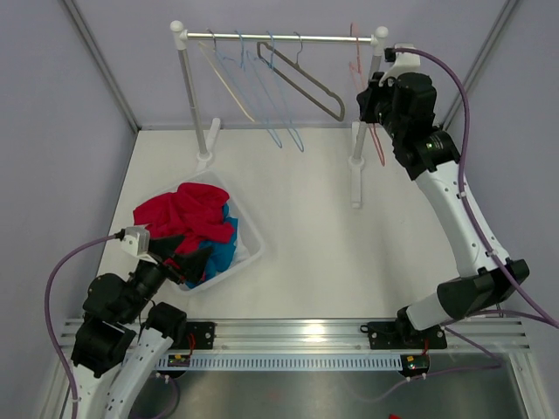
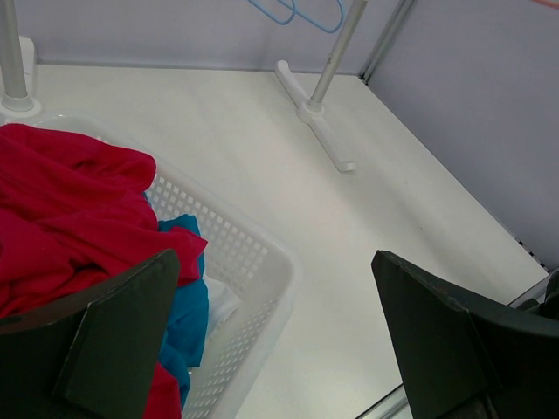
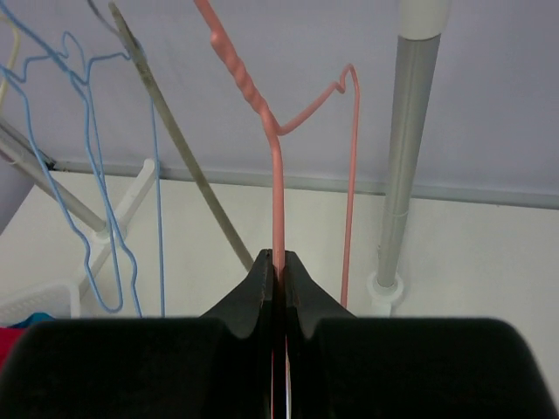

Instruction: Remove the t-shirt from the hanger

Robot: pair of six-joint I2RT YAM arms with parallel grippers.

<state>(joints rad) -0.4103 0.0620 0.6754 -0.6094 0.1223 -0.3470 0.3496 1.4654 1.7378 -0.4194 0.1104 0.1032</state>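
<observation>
- The red t-shirt (image 1: 188, 214) is off the hanger, bunched up in a heap in the white basket (image 1: 251, 255) on the left side of the table (image 1: 332, 236).
- There's a blue garment (image 1: 225, 249) under it, poking out on the side near the arms.
- The left claw (image 1: 188, 253) is wide open right above the near corner of the basket, with nothing between its fingers (image 2: 113, 336).
- The pink hanger (image 3: 278, 175) is bare and hooked on the rack (image 1: 279, 37) at its right end.
- The right claw (image 3: 278, 266) is pinched tight on that hanger's wire, up by the rack's right post (image 3: 406, 157).
- Further left on the rail hang a couple of blue hangers (image 1: 284, 113) and a dark one (image 1: 306, 87), all bare.
</observation>
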